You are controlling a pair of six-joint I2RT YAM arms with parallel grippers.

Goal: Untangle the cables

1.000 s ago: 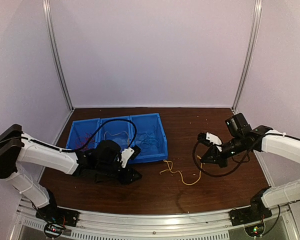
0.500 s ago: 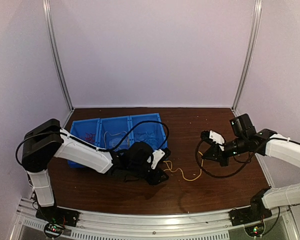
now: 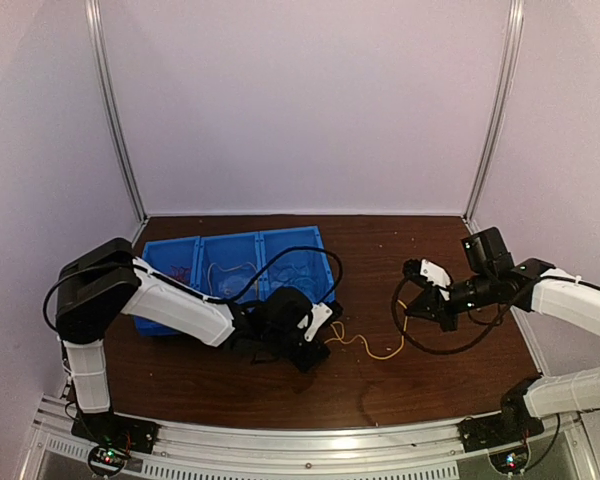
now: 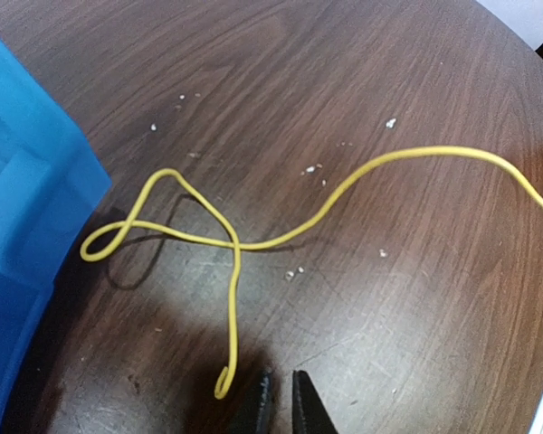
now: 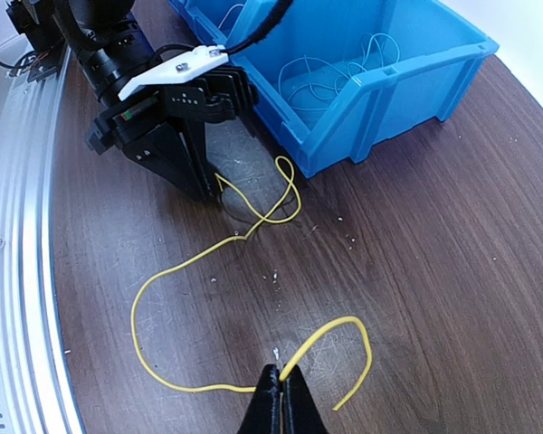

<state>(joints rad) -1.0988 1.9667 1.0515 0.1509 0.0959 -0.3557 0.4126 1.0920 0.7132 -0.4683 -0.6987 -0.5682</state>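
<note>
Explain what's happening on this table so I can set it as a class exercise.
Two robot arms are working on a yellow wire lying loose on the table. The right claw is shut on one part of it. The left claw sits nearly closed beside the far end, not around it. More wires lie in the blue bin.

Worktop (image 4: 416, 298): we recorded dark wood-grain, smooth, low sheen, flecked with pale crumbs. Bin (image 5: 407, 81): moulded blue plastic, slightly glossy. Yellow cable (image 4: 238, 244): looked smooth and plastic-sheathed. Front rail (image 5: 18, 271): ribbed bare metal. Left gripper (image 5: 208, 191): we saw matt black fingers under a white plastic plate.
</note>
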